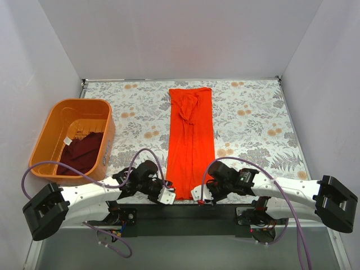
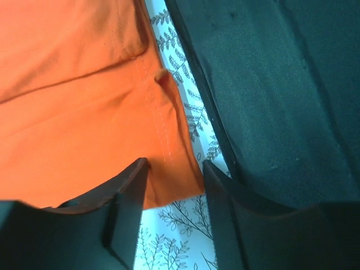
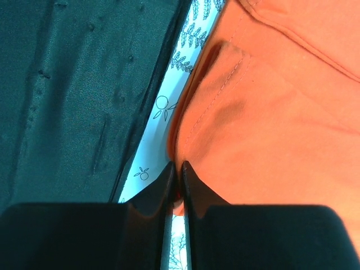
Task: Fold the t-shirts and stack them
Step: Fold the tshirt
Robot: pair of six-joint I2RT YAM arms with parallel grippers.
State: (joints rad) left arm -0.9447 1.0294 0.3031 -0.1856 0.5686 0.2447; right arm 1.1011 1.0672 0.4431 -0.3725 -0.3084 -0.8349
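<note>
Orange-red t-shirt [image 1: 191, 135] lies mid-table in a long strip. Right gripper [image 3: 176, 175] is pinched on its near hem, left gripper [image 2: 174, 180] gapes around the other corner. Lift now and it could skew, one-sided. Maroon t-shirt [image 1: 83, 152] sits in the basket [image 1: 42, 140].

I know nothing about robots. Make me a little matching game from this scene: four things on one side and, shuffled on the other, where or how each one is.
Things
1. orange-red t-shirt
2. maroon t-shirt
3. left tool
4. right tool

Place or state
A. pinched shut on the edge of the orange-red cloth
B. bunched inside the basket
C. laid out as a long narrow strip on the table
D. open, with a shirt corner between its fingers

Pairs: 1-C, 2-B, 3-D, 4-A
</note>
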